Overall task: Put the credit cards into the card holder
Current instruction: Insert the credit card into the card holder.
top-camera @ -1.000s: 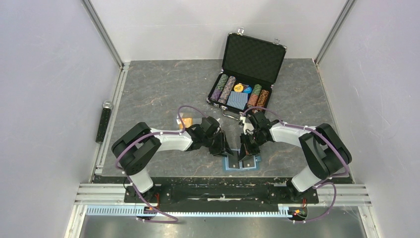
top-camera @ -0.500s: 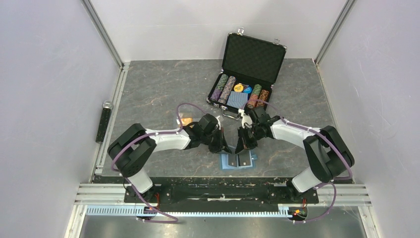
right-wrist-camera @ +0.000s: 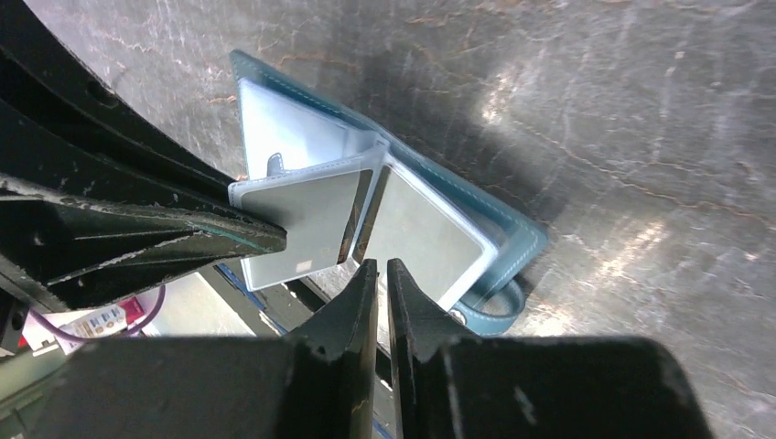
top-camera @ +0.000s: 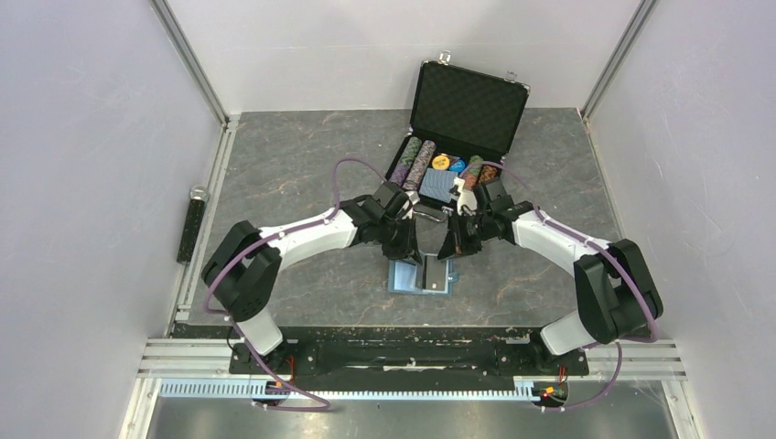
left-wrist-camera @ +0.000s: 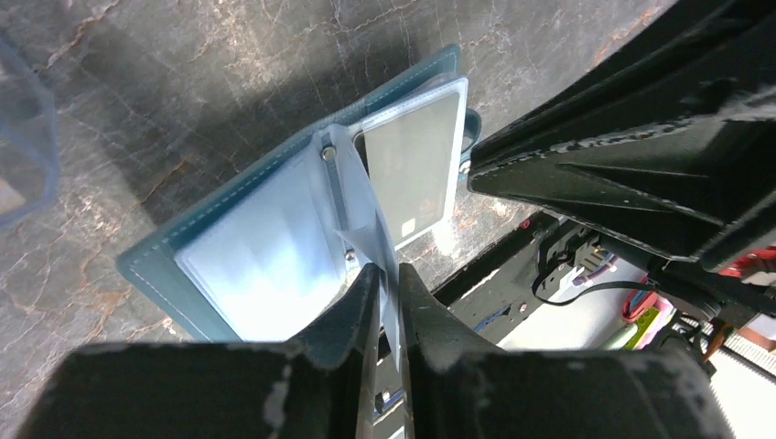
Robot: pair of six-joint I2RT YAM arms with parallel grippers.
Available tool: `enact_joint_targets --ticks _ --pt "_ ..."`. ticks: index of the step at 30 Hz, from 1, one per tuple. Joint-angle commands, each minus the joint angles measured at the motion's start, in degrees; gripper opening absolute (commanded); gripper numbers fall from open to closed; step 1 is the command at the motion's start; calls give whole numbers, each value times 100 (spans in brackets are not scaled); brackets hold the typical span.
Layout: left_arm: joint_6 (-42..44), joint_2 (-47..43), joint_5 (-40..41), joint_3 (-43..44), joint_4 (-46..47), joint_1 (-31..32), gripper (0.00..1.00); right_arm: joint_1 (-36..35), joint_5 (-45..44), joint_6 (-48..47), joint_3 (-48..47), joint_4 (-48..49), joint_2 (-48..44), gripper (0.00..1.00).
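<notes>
The teal card holder [top-camera: 403,277] lies open on the table, its clear sleeves showing pale blue [left-wrist-camera: 256,256]. My left gripper [left-wrist-camera: 389,272] is shut on one clear sleeve page [right-wrist-camera: 302,229] and holds it up off the spine. A greyish card [left-wrist-camera: 412,169] sits in the flat sleeve on the snap-tab side [right-wrist-camera: 425,233]. The lifted page also shows a grey card face. My right gripper [right-wrist-camera: 376,263] hovers just above the holder, shut with nothing between its fingers. Seen from the top camera, the left gripper [top-camera: 409,251] and right gripper [top-camera: 451,249] meet over the holder.
A big black case [top-camera: 462,110] stands open at the back with rows of poker chips [top-camera: 416,165] and a blue card deck [top-camera: 439,186]. A black cylinder [top-camera: 193,229] lies by the left rail. The snap tab [right-wrist-camera: 494,311] sticks out to the right.
Both grippers have moved away from the near edge toward the case. The card holder has slid left and farther in. The left gripper has closed on a sleeve page.
</notes>
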State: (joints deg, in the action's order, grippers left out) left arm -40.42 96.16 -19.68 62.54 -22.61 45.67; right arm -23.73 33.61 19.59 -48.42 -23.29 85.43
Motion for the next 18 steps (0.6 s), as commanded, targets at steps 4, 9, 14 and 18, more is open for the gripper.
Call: enact_joint_targets --ticks 4,9,14,18 --pt "188 686 -378 756 -325 80 25 370 40 -243 -181 -108 -134 10" --pt "100 1054 -607 1097 -330 143 27 534 132 -316 -261 -150 -48 10" --pt "29 1310 -772 1400 -330 170 31 647 181 -377 -422 -187 107 10" --pt "-21 1508 -976 1683 -332 192 33 693 226 -433 -576 -236 253 10"
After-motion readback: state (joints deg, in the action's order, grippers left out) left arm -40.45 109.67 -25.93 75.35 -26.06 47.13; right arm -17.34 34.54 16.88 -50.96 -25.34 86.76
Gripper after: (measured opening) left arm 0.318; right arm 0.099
